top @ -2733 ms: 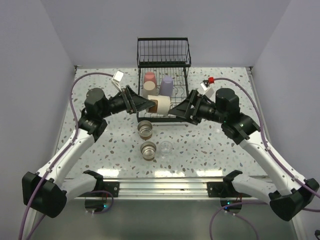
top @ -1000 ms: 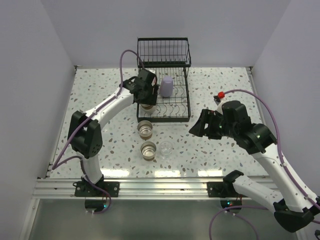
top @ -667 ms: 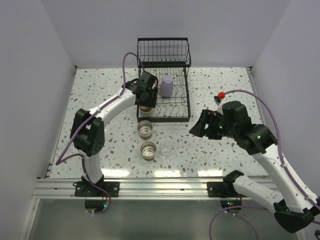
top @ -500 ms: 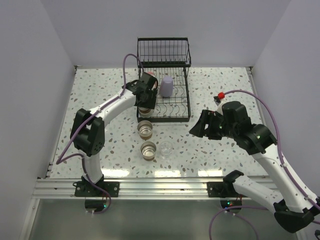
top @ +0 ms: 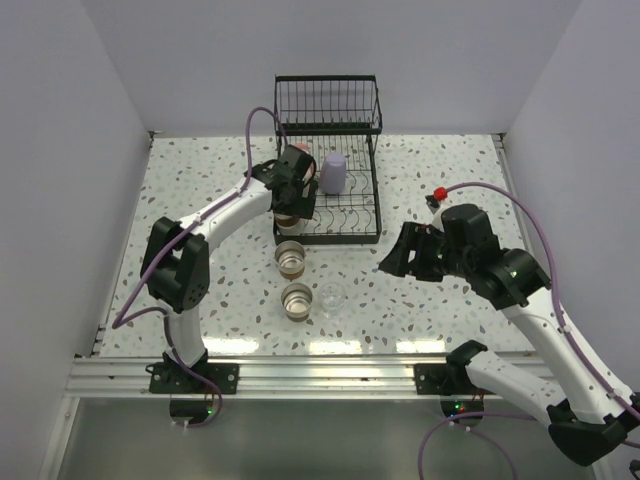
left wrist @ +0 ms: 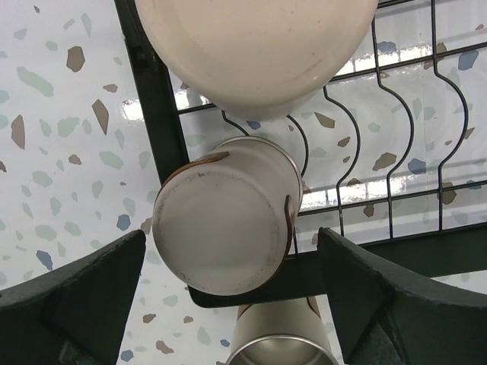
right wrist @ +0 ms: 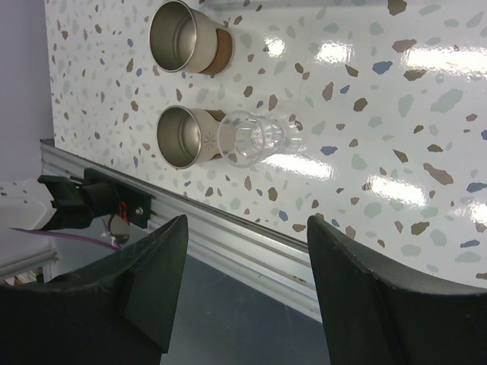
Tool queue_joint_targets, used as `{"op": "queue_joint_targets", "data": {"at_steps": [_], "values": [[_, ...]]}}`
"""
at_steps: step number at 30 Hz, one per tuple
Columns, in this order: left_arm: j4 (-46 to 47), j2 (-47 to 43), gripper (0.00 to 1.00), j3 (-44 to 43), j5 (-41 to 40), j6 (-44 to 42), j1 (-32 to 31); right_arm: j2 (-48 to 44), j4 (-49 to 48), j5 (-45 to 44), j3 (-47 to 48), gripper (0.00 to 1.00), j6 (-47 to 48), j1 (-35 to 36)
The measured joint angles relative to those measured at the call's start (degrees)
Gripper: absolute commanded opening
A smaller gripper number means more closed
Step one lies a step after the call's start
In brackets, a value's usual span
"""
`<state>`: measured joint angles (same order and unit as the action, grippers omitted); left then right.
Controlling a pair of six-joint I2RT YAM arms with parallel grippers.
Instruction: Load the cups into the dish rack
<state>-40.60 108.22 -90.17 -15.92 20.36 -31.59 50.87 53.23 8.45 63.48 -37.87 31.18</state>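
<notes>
The black wire dish rack (top: 352,236) stands at the table's back middle, with a lavender cup (top: 333,172) upside down on its tray. My left gripper (top: 290,195) hovers over the rack's front left corner. In the left wrist view it (left wrist: 232,237) is open, its fingers on either side of a brown cup (left wrist: 221,232) that rests bottom-up on the rack frame (left wrist: 156,106). A beige cup (left wrist: 255,46) sits just behind it. Two brown cups (top: 290,258) (top: 297,300) and a clear cup (top: 332,296) stand on the table. My right gripper (top: 395,262) is open and holds nothing.
The rack's upright wire basket (top: 328,100) rises at the back. The right wrist view shows both brown cups (right wrist: 179,26) (right wrist: 186,133) beside the clear cup (right wrist: 259,135), and the table's metal front rail (right wrist: 251,251) under the right gripper (right wrist: 247,222).
My left gripper has opened and let go of the brown cup at the rack's front left corner. The right arm has moved aside and down.
</notes>
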Motion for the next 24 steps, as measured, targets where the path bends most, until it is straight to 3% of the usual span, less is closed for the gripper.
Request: {"op": "queue_joint_targets", "data": {"at_steps": [9, 16, 24], "values": [[-3.8, -1.6, 0.98, -4.7, -1.4, 0.0, 0.0, 0.0, 0.1, -0.3, -0.1, 0.66, 1.3, 0.0], [-6.1, -8.5, 0.98, -11.2, -2.6, 0.2, 0.0, 1.7, 0.1, -0.4, -0.1, 0.65, 2.7, 0.7], [-7.4, -20.1, 0.98, -9.2, -2.1, 1.7, 0.0, 13.1, -0.1, -5.4, 3.1, 0.68, 3.1, 13.5]]}}
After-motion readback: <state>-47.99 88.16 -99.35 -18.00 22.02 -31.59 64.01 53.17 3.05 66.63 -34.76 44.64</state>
